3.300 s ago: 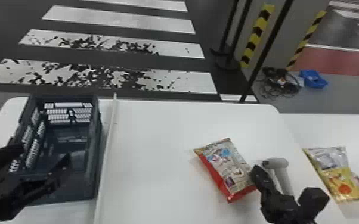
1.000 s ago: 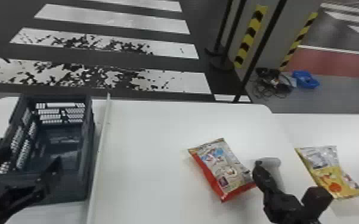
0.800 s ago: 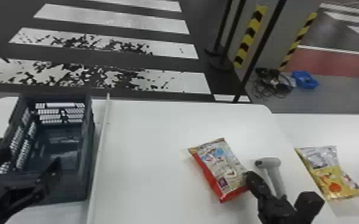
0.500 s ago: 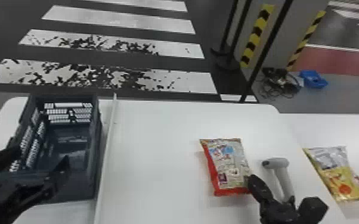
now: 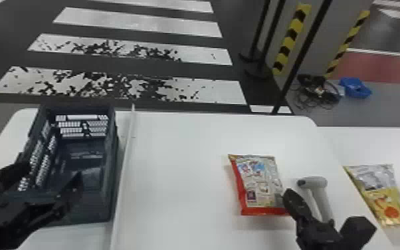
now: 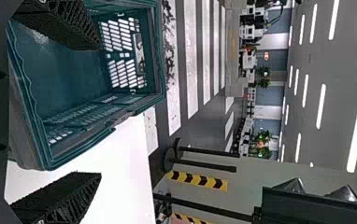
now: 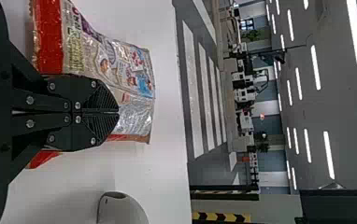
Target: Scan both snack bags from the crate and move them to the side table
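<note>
My right gripper [image 5: 284, 196] is shut on the right side of the red snack bag [image 5: 259, 186] in the head view. A shadow lies on the table just below the bag. In the right wrist view, my right gripper [image 7: 117, 112] has its fingers together over the crinkled bag [image 7: 130, 70]. The yellow snack bag [image 5: 382, 199] lies on the table surface at the far right. A grey-white scanner [image 5: 322, 196] stands just right of my right gripper. My left gripper [image 5: 54, 171] is parked open at the crate [image 5: 109, 159]; the left wrist view shows the gripper [image 6: 99, 112] before the crate [image 6: 81, 140].
A thin white strip [image 5: 124, 173] runs front to back beside the crate on the white table [image 5: 182, 186]. Beyond the table's back edge, black posts [image 5: 302, 53] and a blue item [image 5: 355, 88] stand on the floor.
My right gripper has stayed at the red bag's edge. The bag has turned from slanted to nearly straight. My left arm keeps its place.
</note>
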### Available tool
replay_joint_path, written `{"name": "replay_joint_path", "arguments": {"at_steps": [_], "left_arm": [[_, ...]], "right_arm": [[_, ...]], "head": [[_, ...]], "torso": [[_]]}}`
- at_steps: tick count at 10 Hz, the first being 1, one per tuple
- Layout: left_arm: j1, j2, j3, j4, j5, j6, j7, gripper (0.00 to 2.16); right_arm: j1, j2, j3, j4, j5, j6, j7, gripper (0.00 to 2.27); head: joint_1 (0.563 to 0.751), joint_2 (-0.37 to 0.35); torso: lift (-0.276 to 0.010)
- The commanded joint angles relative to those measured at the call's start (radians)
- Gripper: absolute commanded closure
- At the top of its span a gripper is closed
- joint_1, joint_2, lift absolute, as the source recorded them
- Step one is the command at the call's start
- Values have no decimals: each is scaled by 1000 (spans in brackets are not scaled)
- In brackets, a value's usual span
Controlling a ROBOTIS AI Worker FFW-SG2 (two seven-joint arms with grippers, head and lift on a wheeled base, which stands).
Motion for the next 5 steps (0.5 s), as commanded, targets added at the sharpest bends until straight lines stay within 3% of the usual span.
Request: {"name": "replay_joint_path", "arguments": {"at_steps": [1,5], "left_arm": [[-2,3,1,-1,6,0,0,19],[0,-12,-1,4,6,0,-3,19]], "right_arm": [[-31,-9,-15,-45,10,76,3,2236],[-159,-32,62,-2,84,153,9,2236]], "head": [[695,-175],[695,-148]], "torso": [[-95],[-95]]}}
